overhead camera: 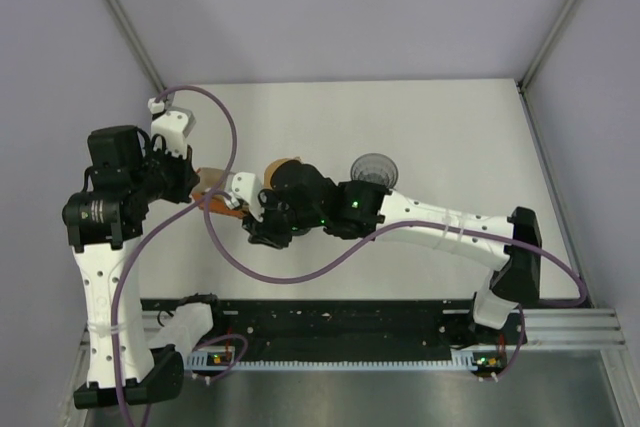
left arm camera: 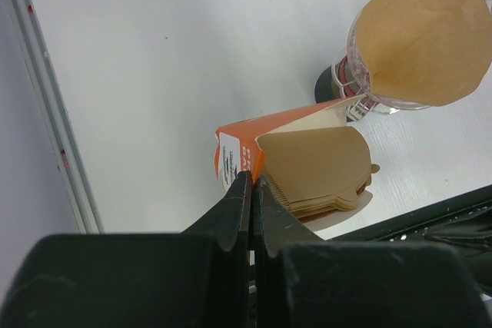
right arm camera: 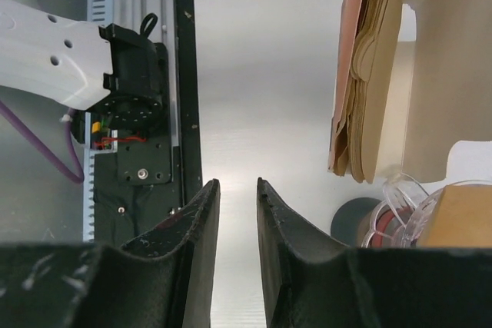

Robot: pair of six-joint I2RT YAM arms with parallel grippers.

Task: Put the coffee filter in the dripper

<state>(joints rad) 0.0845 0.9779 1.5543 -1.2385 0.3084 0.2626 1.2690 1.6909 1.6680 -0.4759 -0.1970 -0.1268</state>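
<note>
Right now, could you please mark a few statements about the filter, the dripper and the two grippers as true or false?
1. A brown filter sits in the clear dripper. True.
2. The left gripper is open and empty. False: it is shut on the orange filter box.
3. The right gripper holds a filter. False: its jaws stand apart with nothing between them.
4. A stack of filters lies in the box. True.
</note>
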